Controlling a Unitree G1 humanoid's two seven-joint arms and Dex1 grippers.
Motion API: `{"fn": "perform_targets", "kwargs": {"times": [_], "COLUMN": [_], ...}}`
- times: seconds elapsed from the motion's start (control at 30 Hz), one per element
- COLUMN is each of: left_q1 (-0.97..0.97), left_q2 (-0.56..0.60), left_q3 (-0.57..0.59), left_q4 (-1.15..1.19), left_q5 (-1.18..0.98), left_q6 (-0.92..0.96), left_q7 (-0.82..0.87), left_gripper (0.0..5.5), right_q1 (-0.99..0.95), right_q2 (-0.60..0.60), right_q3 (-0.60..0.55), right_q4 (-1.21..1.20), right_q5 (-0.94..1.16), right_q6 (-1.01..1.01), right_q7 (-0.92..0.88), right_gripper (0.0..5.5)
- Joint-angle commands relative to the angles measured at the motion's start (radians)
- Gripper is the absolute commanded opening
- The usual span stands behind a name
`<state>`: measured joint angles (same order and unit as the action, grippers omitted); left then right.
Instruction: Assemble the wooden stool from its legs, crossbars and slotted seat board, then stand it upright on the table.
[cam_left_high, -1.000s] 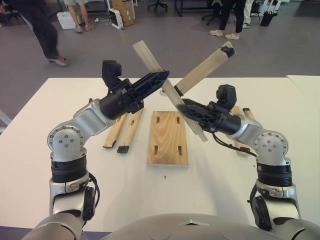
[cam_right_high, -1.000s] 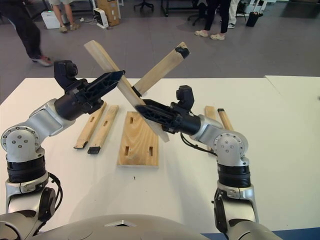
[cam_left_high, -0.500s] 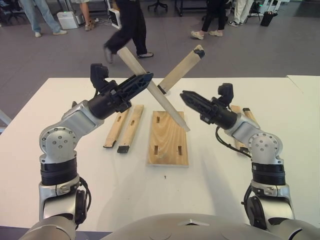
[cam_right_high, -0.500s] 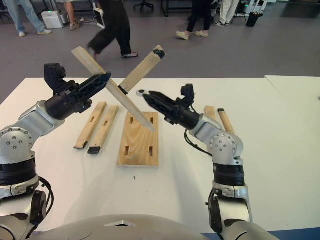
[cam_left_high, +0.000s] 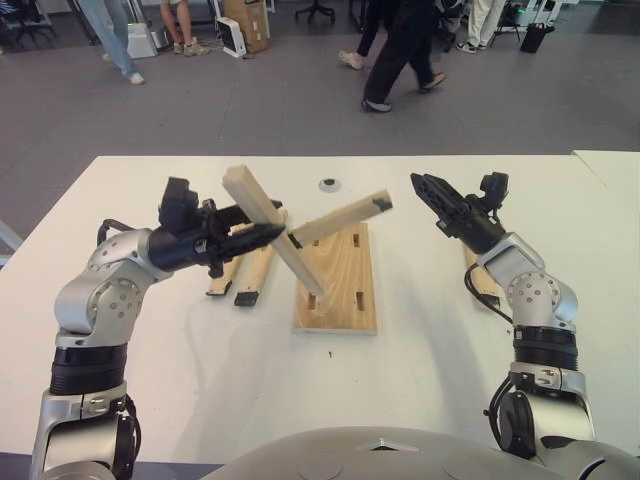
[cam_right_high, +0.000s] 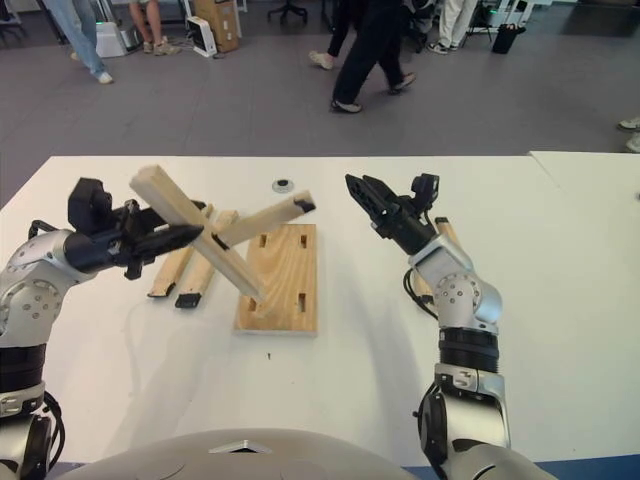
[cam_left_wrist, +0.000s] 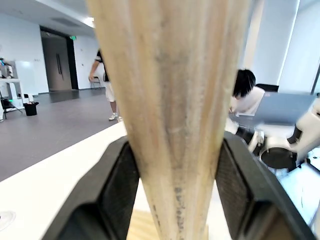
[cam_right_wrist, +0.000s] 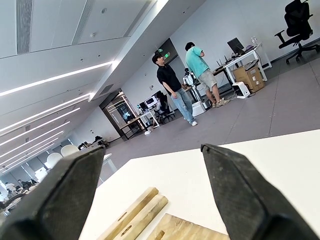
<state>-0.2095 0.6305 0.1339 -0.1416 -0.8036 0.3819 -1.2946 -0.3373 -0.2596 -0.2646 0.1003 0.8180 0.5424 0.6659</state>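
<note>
Stool legs (cam_left_high: 290, 232) joined in a cross are clamped in my left fingers (cam_left_high: 258, 236), and they have come down from high over the counter (cam_left_high: 200, 380). The long one's lower end now rests on the seat board (cam_left_high: 345, 300) near its left slots, though I cannot tell whether it has entered one. My right fingers (cam_left_high: 428, 192) have let go of the cross and drawn back toward the right edge, spread wide and empty. I judge that the cross now depends on one grip alone, so seating it in the board is the step in hand. The board lies flat mid-counter, with two loose legs (cam_left_high: 248, 268) just left of it, other wooden pieces (cam_left_high: 478, 275) near the right edge, and a small round fitting (cam_left_high: 329, 184) by the far edge. Grey floor (cam_left_high: 300, 100) stretches beyond.
</note>
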Motion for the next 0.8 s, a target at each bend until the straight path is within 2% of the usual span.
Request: {"fn": "perform_targets", "kwargs": {"times": [0.03, 0.23, 0.8], "left_q1": [-0.023, -0.068, -0.061], "left_q2": [0.002, -0.015, -0.006], "left_q3": [-0.057, -0.083, -0.137], "left_q4": [0.069, 0.161, 0.133], "left_q5": [0.11, 0.172, 0.2], "left_q6": [-0.12, -0.214, -0.241], "left_q7": [-0.091, -0.137, -0.186], "left_gripper": [2.05, 2.05, 2.05], "right_q1": [0.019, 0.035, 0.048], "right_q2": [0.01, 0.032, 0.043], "right_q3": [0.003, 0.004, 0.013], "right_q4": [0.01, 0.003, 0.006], "right_q5": [-0.024, -0.041, -0.056], "right_q6": [-0.016, -0.033, -0.038], "right_q7": [-0.004, -0.01, -0.009], "right_gripper": [3.58, 3.58, 3.58]}}
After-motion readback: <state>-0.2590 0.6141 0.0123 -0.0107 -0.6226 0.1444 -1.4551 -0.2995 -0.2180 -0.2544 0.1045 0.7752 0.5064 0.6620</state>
